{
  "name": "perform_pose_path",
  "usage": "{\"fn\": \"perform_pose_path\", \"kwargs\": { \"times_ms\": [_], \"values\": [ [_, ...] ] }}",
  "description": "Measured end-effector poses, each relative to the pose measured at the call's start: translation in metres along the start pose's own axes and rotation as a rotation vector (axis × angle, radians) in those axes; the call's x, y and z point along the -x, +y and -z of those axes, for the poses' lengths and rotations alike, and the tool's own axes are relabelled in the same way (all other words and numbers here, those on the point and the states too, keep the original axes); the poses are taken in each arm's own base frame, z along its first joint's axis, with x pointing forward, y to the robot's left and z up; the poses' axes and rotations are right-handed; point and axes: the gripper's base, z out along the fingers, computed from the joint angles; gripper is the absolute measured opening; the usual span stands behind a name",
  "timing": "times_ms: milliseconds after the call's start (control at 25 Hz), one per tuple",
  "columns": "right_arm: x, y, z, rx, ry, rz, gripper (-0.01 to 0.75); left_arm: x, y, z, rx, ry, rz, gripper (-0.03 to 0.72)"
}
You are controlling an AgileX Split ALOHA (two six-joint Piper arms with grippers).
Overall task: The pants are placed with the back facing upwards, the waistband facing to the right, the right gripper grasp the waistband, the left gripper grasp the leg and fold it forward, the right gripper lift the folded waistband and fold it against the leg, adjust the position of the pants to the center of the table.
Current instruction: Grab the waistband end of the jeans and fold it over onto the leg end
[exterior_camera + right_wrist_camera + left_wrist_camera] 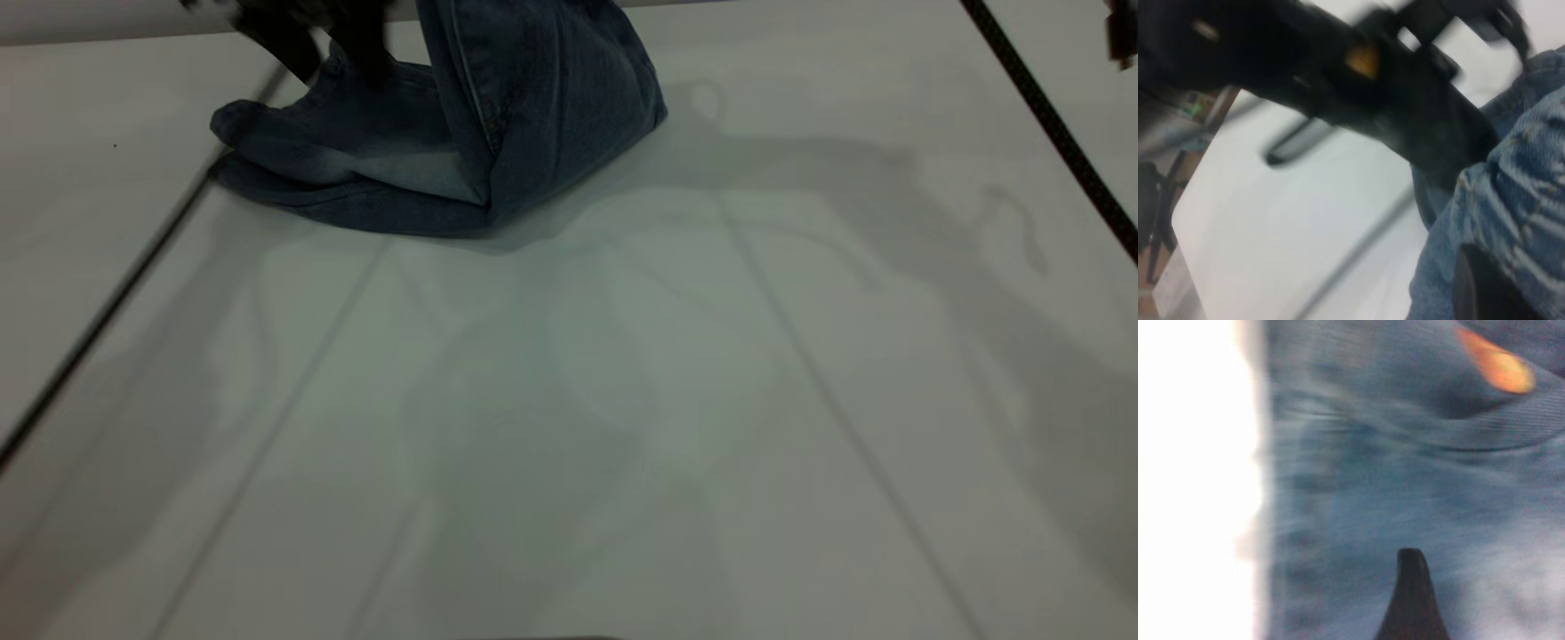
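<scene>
pants [498, 133] bunched, half-lifted – far table [622, 400] edge | left gripper [342, 53] on them

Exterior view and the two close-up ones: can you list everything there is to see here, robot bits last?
pants: one, blue washed denim, bunched and partly lifted at the far side of the table, left of the middle; a pale faded patch faces the camera.
orange print: one patch, on the denim, seen in the left wrist view.
table: one, white to pale grey, crossed by thin seams and dark lines, covered in soft shadows.
left gripper: one, black, at the far edge pressed into the pants' left part; it is open and holds nothing.
right gripper: one, black, close against the denim in the right wrist view; only one of its fingers shows.
</scene>
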Motion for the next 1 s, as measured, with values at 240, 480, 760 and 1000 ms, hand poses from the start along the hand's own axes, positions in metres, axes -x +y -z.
{"fn": "perform_pose_path", "kwargs": {
  "times_ms": [240, 480, 760, 1000],
  "values": [
    [-0.01, -0.008, -0.025, 0.022, -0.037, -0.024, 0.078, 0.018, 0.047, 0.056, 0.161, -0.061, 0.055, 0.505],
    [-0.021, -0.005, -0.062, 0.034, -0.135, 0.009, 0.078, 0.035, 0.052, 0.094, 0.175, -0.203, 0.101, 0.505],
    [-0.047, -0.023, -0.105, 0.017, -0.221, -0.063, 0.178, 0.04, 0.046, 0.101, 0.122, -0.241, 0.116, 0.505],
    [-0.058, -0.025, -0.113, 0.112, -0.191, -0.111, 0.557, 0.04, 0.046, 0.101, 0.119, -0.242, 0.117, 0.505]
  ]
}}
